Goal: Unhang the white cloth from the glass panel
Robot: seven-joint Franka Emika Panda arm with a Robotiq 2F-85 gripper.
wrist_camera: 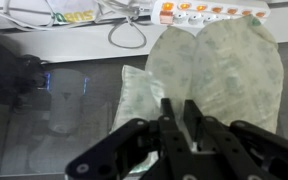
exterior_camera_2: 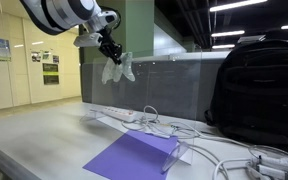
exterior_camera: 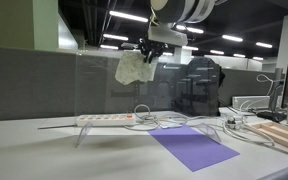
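Purple mat lies nearest on the worktop, flat and off to the right, clear of my reach. Behind it the power strip and its loose cables run along the foot of the glass panel, which stands upright across the worktop.

Up at the panel's top edge, toward the left, hangs the white cloth. My fingers reach it from above and are still closing on its upper fold. I am about to grip it there, high up, because a cloth hung over an edge has, I judge, to go upward before it can come away sideways.

In the wrist view my fingers are still apart around the cloth, which fans out beyond them in two pale lobes. Whether its lower hem is free of the glass I cannot tell; it may be resting against the rim.

Farthest back, behind the glass and to the right, sits a dark backpack, well apart from the cloth.
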